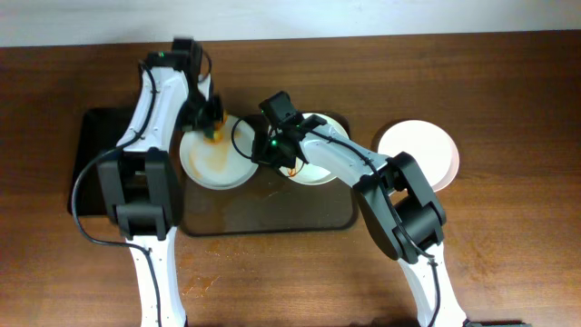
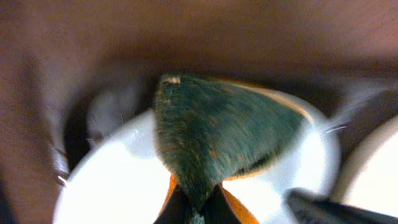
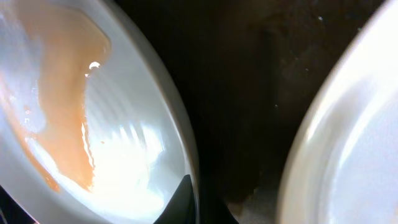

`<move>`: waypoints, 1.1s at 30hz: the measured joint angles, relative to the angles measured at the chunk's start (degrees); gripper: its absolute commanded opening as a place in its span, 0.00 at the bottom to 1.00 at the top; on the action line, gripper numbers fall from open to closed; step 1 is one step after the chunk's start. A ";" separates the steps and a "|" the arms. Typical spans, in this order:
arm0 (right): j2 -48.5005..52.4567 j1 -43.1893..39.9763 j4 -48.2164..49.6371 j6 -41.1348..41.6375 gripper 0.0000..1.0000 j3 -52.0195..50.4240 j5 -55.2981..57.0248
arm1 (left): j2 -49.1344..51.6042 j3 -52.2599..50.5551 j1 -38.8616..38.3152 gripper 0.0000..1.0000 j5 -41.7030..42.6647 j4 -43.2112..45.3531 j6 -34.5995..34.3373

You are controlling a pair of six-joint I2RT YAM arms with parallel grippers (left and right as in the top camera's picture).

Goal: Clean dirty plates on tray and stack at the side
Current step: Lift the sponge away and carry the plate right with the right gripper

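Observation:
A white plate [image 1: 211, 162] smeared with orange-brown sauce sits at the left end of the dark tray [image 1: 263, 218]. My left gripper [image 1: 215, 129] is shut on a green and orange sponge [image 2: 217, 130], pressed on the plate's far rim [image 2: 112, 186]. My right gripper [image 1: 266, 150] is shut on that plate's right rim [image 3: 193, 186]; the sauce shows in the right wrist view [image 3: 62, 106]. A second pale plate [image 1: 318, 154] lies on the tray beside it, partly under my right arm, and shows in the right wrist view [image 3: 354, 143]. A third plate [image 1: 422, 150] lies on the table right of the tray.
A smaller black tray [image 1: 91, 154] lies left of the big tray, under my left arm. The wooden table [image 1: 508, 254] runs around both trays. A wet film shows on the big tray's front part.

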 measured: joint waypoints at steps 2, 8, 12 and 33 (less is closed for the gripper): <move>0.02 -0.61 -0.68 -0.79 0.04 0.00 -2.08 | -0.02 7.61 0.07 0.01 0.44 -0.42 0.22; -1.75 -0.70 -7.32 -7.93 0.04 0.11 -1.40 | -0.02 13.86 2.62 0.01 0.63 -0.63 0.26; -9.07 -0.07 -14.56 -14.84 0.04 1.25 7.32 | -0.02 13.86 4.02 0.01 0.61 -1.07 0.26; -21.20 23.89 -21.66 -23.04 0.04 2.51 92.61 | -0.02 8.81 4.00 0.01 0.61 -0.83 0.26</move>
